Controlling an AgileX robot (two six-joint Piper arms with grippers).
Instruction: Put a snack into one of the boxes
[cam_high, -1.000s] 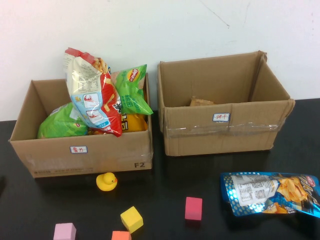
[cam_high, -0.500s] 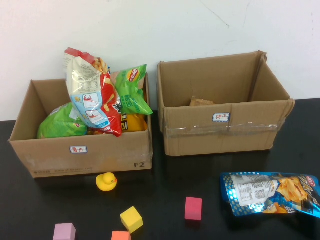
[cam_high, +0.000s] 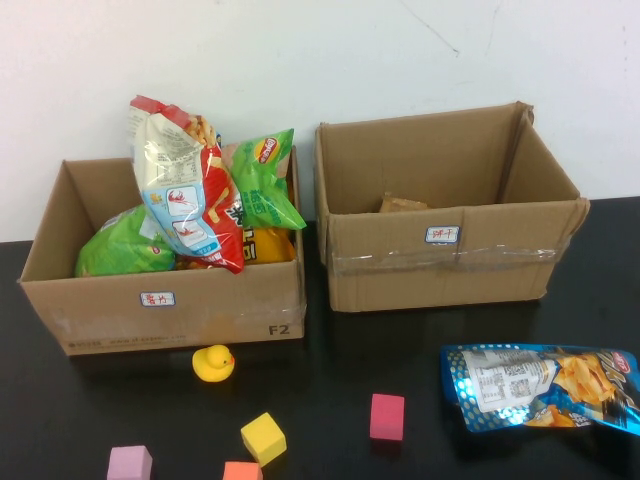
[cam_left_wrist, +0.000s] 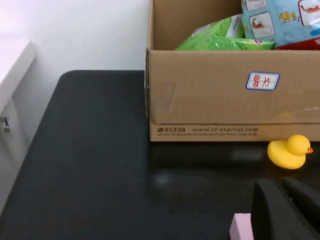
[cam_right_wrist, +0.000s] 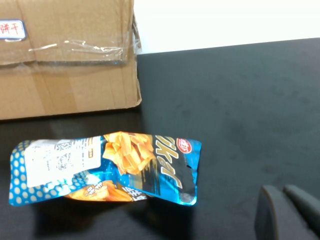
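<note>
Black surface (cam_high: 420, 350) w/ two cardboard boxes at the back. Taped box (cam_high: 445, 215), blue-edged label, sits ahead of right hand (cam_right_wrist: 290, 212) and off to one side, nearly empty. Lower box (cam_high: 165, 260) w/ red-written label is ahead of left hand (cam_left_wrist: 287, 210), stuffed w/ chip bags. Blue snack bag (cam_right_wrist: 105, 167) lies flat betw right hand and taped box, not touching either. Yellow duck (cam_left_wrist: 289, 151) just ahead of left hand, pink block (cam_left_wrist: 241, 226) beside it. Both hands well above surface, fingers closed, gripping nothing.
</note>
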